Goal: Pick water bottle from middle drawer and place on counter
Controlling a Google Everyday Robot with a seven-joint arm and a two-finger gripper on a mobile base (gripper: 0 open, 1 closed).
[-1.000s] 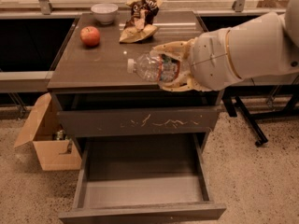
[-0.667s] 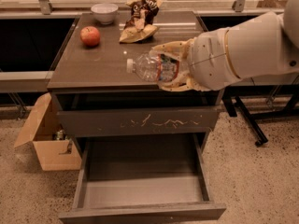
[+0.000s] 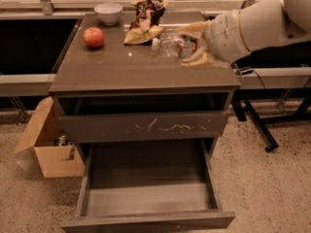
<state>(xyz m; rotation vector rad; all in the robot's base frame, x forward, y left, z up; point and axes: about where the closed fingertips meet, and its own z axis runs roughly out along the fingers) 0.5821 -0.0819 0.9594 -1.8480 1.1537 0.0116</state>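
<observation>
From the one camera view, the gripper [image 3: 184, 46] hangs over the right rear part of the counter [image 3: 121, 72]. Its pale fingers [image 3: 195, 28] are clenched on the water bottle [image 3: 167, 45]. The bottle lies sideways between them, its white cap poking out past the fingertips toward the crumpled snack bag [image 3: 145, 18]. I can't make out whether the bottle already touches the top or floats just above it.

Well below the fingers, the middle drawer [image 3: 146, 198] stands pulled out with nothing in it, under the scratched drawer front [image 3: 155, 127].

So the lift looks done and the set-down is the job in hand. To my eye the bottle should be lowered until its side rests flat on the slab before the fingers spread. It is round and will likely roll if it drops. The bag sits just beyond the cap, so letting go here beats drifting further that way. The apple [image 3: 94, 37] and bowl [image 3: 108, 12] are well off beyond the cap, so they pose no trouble.
</observation>
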